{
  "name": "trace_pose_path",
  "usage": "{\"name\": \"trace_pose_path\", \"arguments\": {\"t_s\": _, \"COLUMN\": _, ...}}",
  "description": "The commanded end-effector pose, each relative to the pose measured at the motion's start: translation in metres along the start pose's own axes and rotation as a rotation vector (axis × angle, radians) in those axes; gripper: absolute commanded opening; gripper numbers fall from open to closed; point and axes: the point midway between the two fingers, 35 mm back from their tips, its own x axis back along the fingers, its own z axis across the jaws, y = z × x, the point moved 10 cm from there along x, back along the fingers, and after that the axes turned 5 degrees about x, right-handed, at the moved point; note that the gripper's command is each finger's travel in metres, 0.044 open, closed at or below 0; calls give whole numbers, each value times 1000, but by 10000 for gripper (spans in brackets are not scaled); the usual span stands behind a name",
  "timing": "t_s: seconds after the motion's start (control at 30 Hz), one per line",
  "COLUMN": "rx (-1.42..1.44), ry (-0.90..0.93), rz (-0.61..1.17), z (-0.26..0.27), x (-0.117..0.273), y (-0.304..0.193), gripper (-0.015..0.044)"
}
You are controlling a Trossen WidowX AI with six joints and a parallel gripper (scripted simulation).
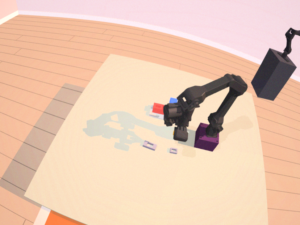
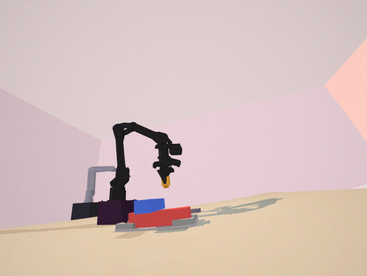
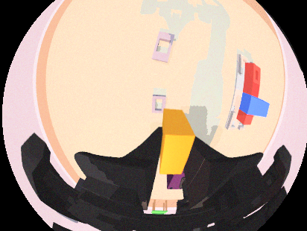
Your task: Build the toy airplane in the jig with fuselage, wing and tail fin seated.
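Observation:
My gripper [image 2: 165,181] [image 3: 178,133] is shut on the yellow tail fin [image 1: 173,132] [image 2: 167,180] [image 3: 176,153] and holds it upright in the air, its narrower tab at the bottom. The red fuselage [image 1: 158,108] [image 2: 160,217] [image 3: 251,80] lies in the pale grey cradle [image 1: 155,115] [image 2: 124,226] and looks flat. The blue wing [image 1: 173,100] [image 2: 149,206] [image 3: 257,106] lies across its top; its tab is hidden. The tail socket [image 3: 256,75] is uncovered. The fin is high and off to the side of the fuselage. The arm hides part of the fuselage and wing in the top view.
A larger lilac frame [image 1: 153,147] [image 3: 162,57] and a smaller lilac frame [image 1: 173,152] [image 3: 153,104] lie on the table. The purple arm base [image 1: 205,143] [image 2: 114,212] stands behind the gripper. A dark pedestal [image 1: 273,75] with another arm stands beyond the table.

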Motion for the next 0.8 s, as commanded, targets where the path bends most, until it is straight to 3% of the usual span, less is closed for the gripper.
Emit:
{"name": "trace_pose_path", "arguments": {"t_s": 0.0, "rx": 6, "ry": 4, "rz": -3, "z": -6, "x": 0, "y": 8, "gripper": 0}}
{"name": "trace_pose_path", "arguments": {"t_s": 0.77, "rx": 6, "ry": -1, "rz": -6, "z": -48, "x": -6, "y": 46, "gripper": 0}}
